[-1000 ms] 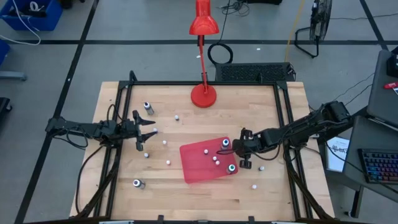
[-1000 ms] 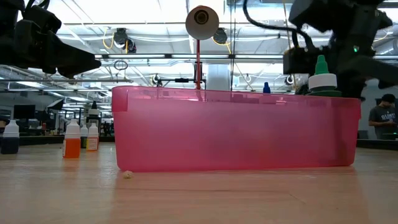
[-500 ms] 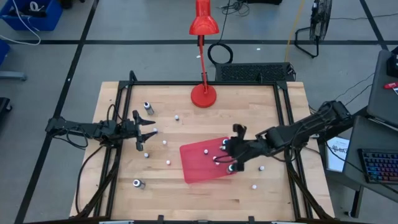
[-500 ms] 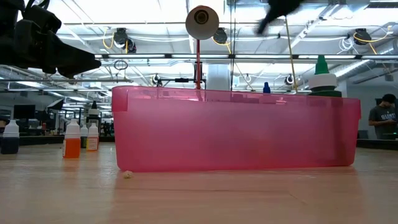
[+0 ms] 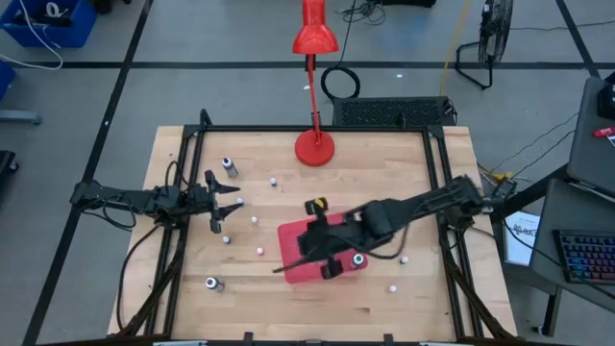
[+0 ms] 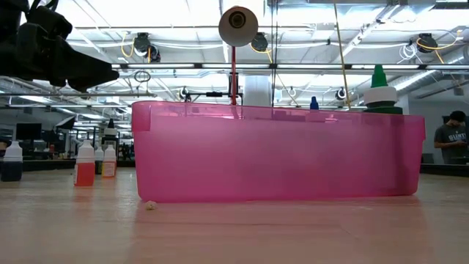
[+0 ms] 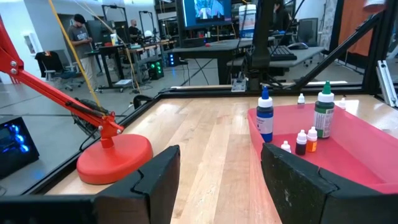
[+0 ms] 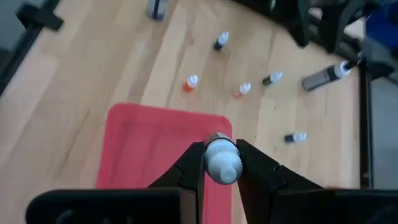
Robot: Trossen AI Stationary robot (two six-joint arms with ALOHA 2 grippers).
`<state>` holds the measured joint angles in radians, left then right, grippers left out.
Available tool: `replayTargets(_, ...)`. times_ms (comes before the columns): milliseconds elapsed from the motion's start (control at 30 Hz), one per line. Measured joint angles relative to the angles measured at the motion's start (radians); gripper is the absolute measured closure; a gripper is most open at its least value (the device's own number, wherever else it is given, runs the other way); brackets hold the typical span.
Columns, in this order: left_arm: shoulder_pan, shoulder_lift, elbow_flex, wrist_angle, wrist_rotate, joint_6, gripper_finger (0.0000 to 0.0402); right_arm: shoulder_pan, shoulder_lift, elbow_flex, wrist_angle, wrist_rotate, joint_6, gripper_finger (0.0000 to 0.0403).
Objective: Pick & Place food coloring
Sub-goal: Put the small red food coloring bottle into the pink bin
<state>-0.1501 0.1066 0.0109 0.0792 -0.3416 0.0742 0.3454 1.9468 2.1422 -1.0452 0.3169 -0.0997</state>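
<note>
The red tray (image 5: 298,258) lies right of the table's middle and holds several food coloring bottles, among them a teal-topped vial (image 5: 357,259), a blue one (image 7: 265,115) and a green one (image 7: 323,112). More tiny bottles (image 5: 259,251) and two grey vials (image 5: 229,166) stand or lie scattered on the wood to the tray's left. My right gripper (image 5: 309,246) reaches over the tray and is shut on a white-capped bottle (image 8: 222,163). My left gripper (image 5: 233,204) waits open and empty at the table's left. My right gripper pinches the small bottle between its two fingers (image 8: 194,167), one on either side of its white cap end (image 8: 222,167). The cap faces the wrist camera and hides the bottle's body. The bottle is lifted clear above the red tray (image 8: 155,149).
A red desk lamp stands on its round base (image 5: 315,147) at the table's far middle. Loose bottles lie right of the tray (image 5: 393,287). Black frame rails (image 5: 183,192) run along the table's left and right sides. Bare wood lies near the front edge.
My right gripper has risen from beside the green-topped bottle at the tray's right edge and gone toward the table's left, across the tray. It has left the low view upward. My left arm has kept still.
</note>
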Motion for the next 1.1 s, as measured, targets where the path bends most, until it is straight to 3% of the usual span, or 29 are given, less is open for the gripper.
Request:
replayTargets(133,0.000,0.000,0.000,0.000,0.000,0.000,0.0176,-0.059,0.094,0.116,-0.082,-0.125,0.035,0.0347)
replayTargets(233,0.000,0.000,0.000,0.000,0.000,0.000,0.0176,-0.103,0.130,0.095,-0.088,-0.190,0.042,0.0347)
replayTargets(400,0.000,0.000,0.000,0.000,0.000,0.000,0.0176,-0.164,0.194,-0.002,-0.098,-0.210,0.033,0.0347)
replayTargets(733,0.000,0.000,0.000,0.000,0.000,0.000,0.0176,-0.236,0.212,-0.352,0.304,-0.447,-0.002,0.0347)
replayTargets(1100,0.000,0.000,0.000,0.000,0.000,0.000,0.0176,-0.271,0.210,-0.485,0.437,-0.453,-0.020,0.0347)
